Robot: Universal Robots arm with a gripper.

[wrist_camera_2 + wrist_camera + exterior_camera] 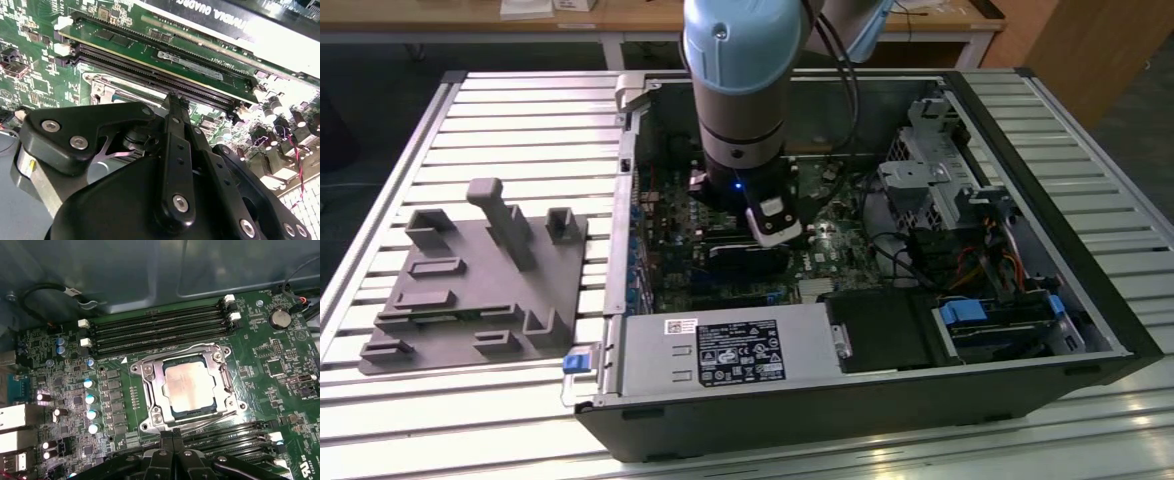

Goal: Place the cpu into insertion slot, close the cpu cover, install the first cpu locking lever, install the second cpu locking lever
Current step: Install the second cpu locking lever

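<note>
- Cpu (189, 388): small thin square chip, pale silver-grey metal face, lying flat inside the insertion slot, seen in the first wrist view.
- Insertion slot (150, 415): square motherboard socket with silvery metal rim, set between two banks of long black memory slots (160, 330) on the green motherboard (260, 355).
- Cpu cover (218, 385): thin silvery frame plate with square window, lying down flat around the chip, the chip's face showing through the window.
- Locking lever (210, 424): thin wire rod running along the socket edge nearest the claw; whether latched cannot be told.
- Second lever (170, 351): wire rod along the far socket edge, beside the memory slots.
- Claw (170, 442): black linkage fingers drawn together at the tips, holding nothing, tips just beside the socket's near edge in the first wrist view.
- Claw fingers (176, 107) in the second wrist view: narrow black tip over the socket's metal rim, close to a memory slot.
- Arm (740, 90): pale blue and grey, reaching straight down into the open computer case (854, 410), wrist above the motherboard's middle.
- Computer case lying on its side on a slatted metal table (520, 110).
- Grey fixture tray (474, 280) on the table at the exterior view's left, well apart from the arm.
</note>
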